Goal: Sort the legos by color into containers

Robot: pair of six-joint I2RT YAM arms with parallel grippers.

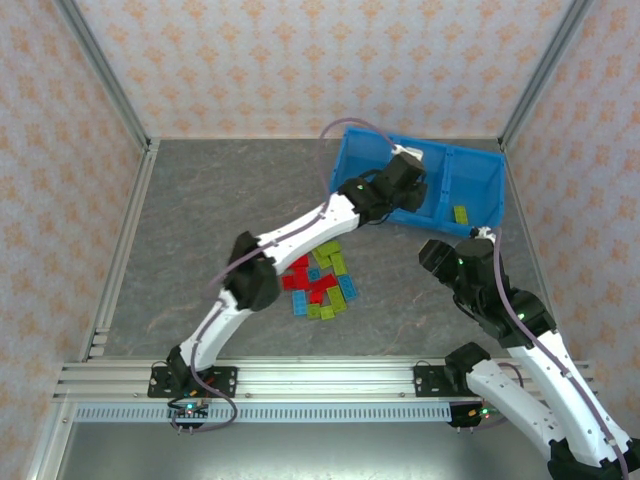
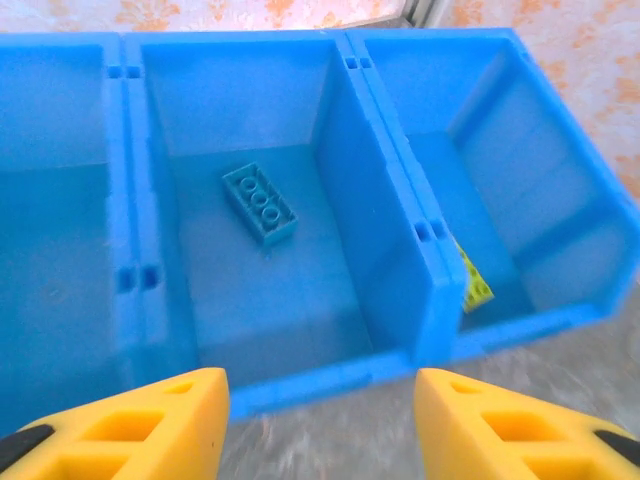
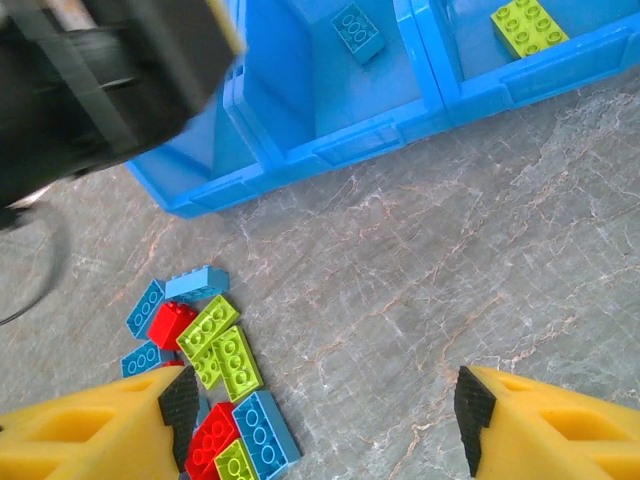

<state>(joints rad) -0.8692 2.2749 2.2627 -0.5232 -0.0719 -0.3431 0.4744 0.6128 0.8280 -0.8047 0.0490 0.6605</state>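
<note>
The long blue bin is found at the far right corner of the bench, set somewhat askew to the far edge. The left gripper is held above the bin's near wall, facing the middle compartment. Its yellow fingers are parted and nothing is gripped between them. One blue brick is seen lying flat, studs down, on the floor of the middle compartment. One lime brick lies in the right-end compartment, close to the near wall and partly hidden by the divider. The right gripper is poised over bare bench just before the bin, with its jaws spread wide and empty. The other bricks, red, blue and lime, are gathered in a loose pile about the middle of the bench, well apart from the bin.
</note>
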